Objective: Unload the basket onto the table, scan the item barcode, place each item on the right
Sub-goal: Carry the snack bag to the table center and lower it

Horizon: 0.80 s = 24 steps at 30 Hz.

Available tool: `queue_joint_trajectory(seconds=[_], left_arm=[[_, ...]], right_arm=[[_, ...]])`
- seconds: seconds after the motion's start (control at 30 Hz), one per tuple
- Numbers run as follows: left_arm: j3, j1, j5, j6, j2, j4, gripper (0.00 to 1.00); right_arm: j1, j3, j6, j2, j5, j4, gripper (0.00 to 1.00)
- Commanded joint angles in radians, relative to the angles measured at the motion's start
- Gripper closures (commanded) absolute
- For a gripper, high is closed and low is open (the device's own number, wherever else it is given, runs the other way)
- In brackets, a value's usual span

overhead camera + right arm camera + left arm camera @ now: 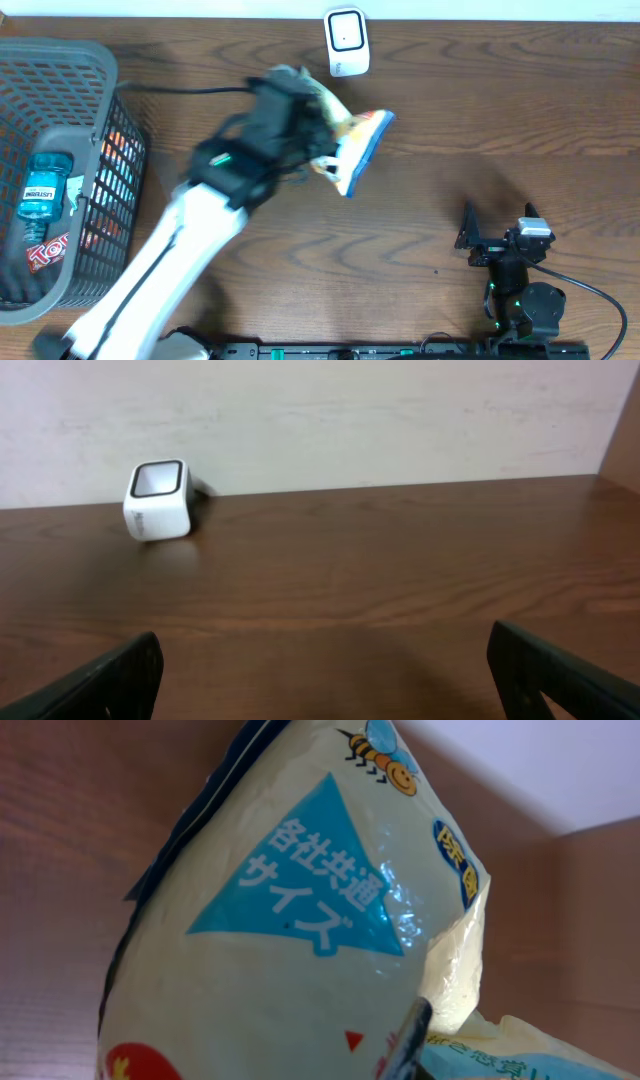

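Note:
The item is a pale yellow packet (358, 138) with a blue edge, held tilted above the table just below the white barcode scanner (347, 42). My left gripper (322, 133) is shut on it. The left wrist view is filled by the packet (300, 950), showing a blue triangle with Japanese print and a bee drawing; one dark finger (405, 1045) presses on its lower part. No barcode shows. My right gripper (498, 222) stands open and empty at the front right, facing the scanner (158, 500) across bare wood, its fingers (100, 680) wide apart.
A grey plastic basket (60, 60) stands at the left edge, holding a blue mouthwash bottle (42, 185) and red-printed packs. A black cable runs from the basket side toward the left arm. The wall lies just behind the scanner.

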Motion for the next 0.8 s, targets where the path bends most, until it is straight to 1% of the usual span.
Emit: queue_joint_trajectory(seconds=[0.0, 0.2, 0.23, 0.27, 0.3, 0.37, 0.4, 0.43, 0.47, 0.57, 0.63, 0.73, 0.77], left_arm=[[-0.003, -0.041, -0.105, 0.038, 0.134, 0.041, 0.92], [-0.003, -0.073, -0.105, 0.037, 0.347, 0.090, 0.92], [-0.003, -0.074, -0.105, 0.037, 0.369, 0.090, 0.83], [-0.003, -0.076, -0.104, 0.037, 0.388, 0.090, 0.63], [-0.003, -0.077, -0.101, 0.037, 0.401, 0.090, 0.52], [-0.003, -0.077, -0.085, 0.037, 0.409, 0.089, 0.38], [-0.003, -0.077, -0.086, 0.037, 0.409, 0.088, 0.24], [-0.002, -0.077, -0.086, 0.038, 0.402, 0.088, 0.18], [-0.001, -0.076, -0.087, 0.041, 0.396, 0.089, 0.15], [0.002, -0.076, -0.088, 0.049, 0.367, 0.090, 0.14], [0.005, -0.076, -0.088, 0.049, 0.344, 0.090, 0.16], [0.007, -0.076, -0.088, 0.048, 0.313, 0.091, 0.80], [0.007, -0.076, -0.090, 0.048, 0.307, 0.091, 0.91]], right_arm=[[0.010, -0.001, -0.011, -0.001, 0.004, -0.003, 0.01], [0.010, -0.001, -0.011, -0.001, 0.004, -0.003, 0.01], [0.010, -0.001, -0.011, -0.001, 0.003, -0.003, 0.01], [0.010, -0.001, -0.011, -0.001, 0.003, -0.003, 0.01], [0.010, -0.001, -0.011, -0.001, 0.003, -0.003, 0.01], [0.010, -0.001, -0.011, -0.001, 0.004, -0.003, 0.01], [0.010, -0.001, -0.011, -0.001, 0.003, -0.003, 0.01], [0.010, -0.001, -0.011, -0.001, 0.004, -0.003, 0.01], [0.010, -0.001, -0.011, -0.001, 0.003, -0.003, 0.01], [0.010, -0.001, -0.011, -0.001, 0.004, -0.003, 0.01], [0.010, -0.001, -0.011, -0.001, 0.003, -0.003, 0.01], [0.010, -0.001, -0.011, -0.001, 0.003, -0.003, 0.01], [0.010, -0.001, -0.011, -0.001, 0.004, -0.003, 0.01]])
